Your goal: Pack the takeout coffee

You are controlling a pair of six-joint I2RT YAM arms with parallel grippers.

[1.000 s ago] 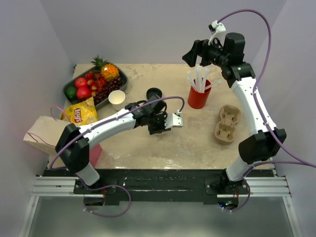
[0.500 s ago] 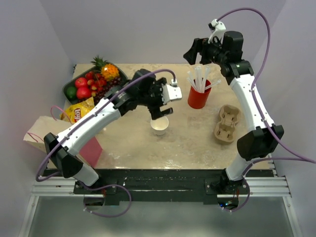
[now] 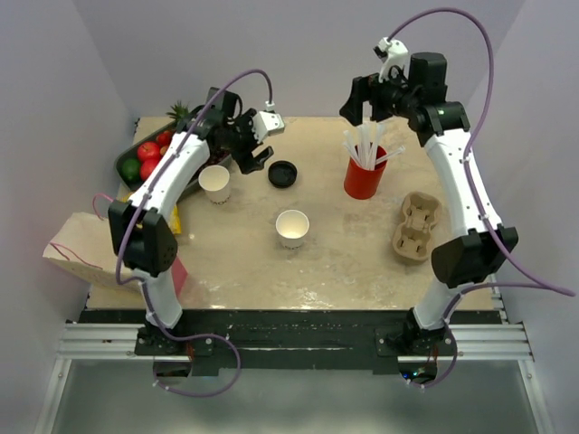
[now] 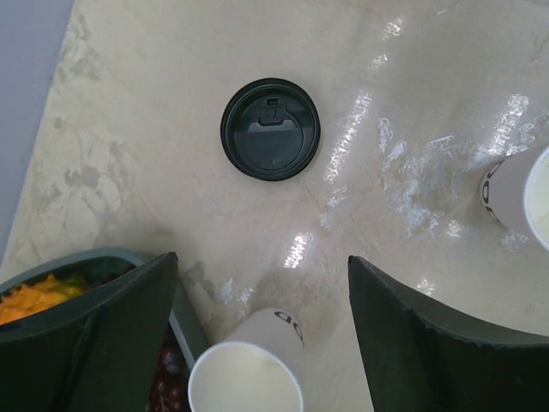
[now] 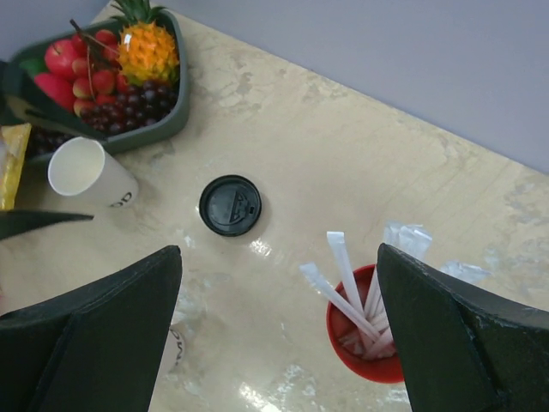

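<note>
Black lid (image 4: pixel 270 129): tab detail, wrist views only

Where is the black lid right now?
In the top view the lid lies flat on the far half of the table, between the white cup beside the fruit tray and the red straw cup.

Bare counter (image 3: pixel 353 258) rings the middle paper cup (image 3: pixel 292 228) and black lid (image 3: pixel 283 173); a second paper cup (image 3: pixel 215 183) and fruit tray (image 5: pixel 154 133) crowd the lid's left, red straw cup (image 3: pixel 365 179) its right.
</note>
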